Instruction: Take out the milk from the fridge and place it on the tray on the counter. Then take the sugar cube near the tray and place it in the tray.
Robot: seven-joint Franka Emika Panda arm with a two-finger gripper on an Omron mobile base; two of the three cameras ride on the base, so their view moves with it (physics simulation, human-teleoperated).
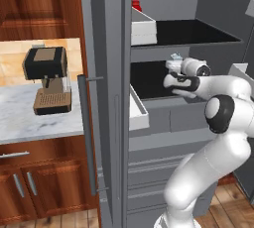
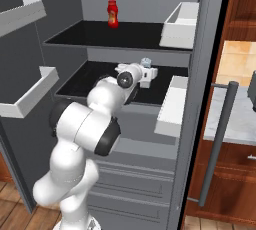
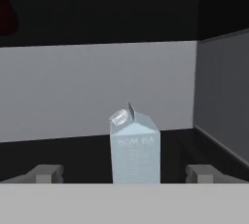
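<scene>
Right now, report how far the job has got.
Done: the fridge is open and the arm reaches onto its lower shelf. In hand: the gripper is open, fingers still short of the upright milk, not yet closed on it. Left: grasp, carry it to the tray, then move the sugar cube.

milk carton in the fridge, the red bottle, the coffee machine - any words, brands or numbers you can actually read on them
Milk carton: one faint line of pale print across the upper front, too blurred to read.
Red bottle on the upper shelf: too small to tell whether it carries any text.
Coffee machine on the counter: no lettering visible.
No readable text in any view.
</scene>
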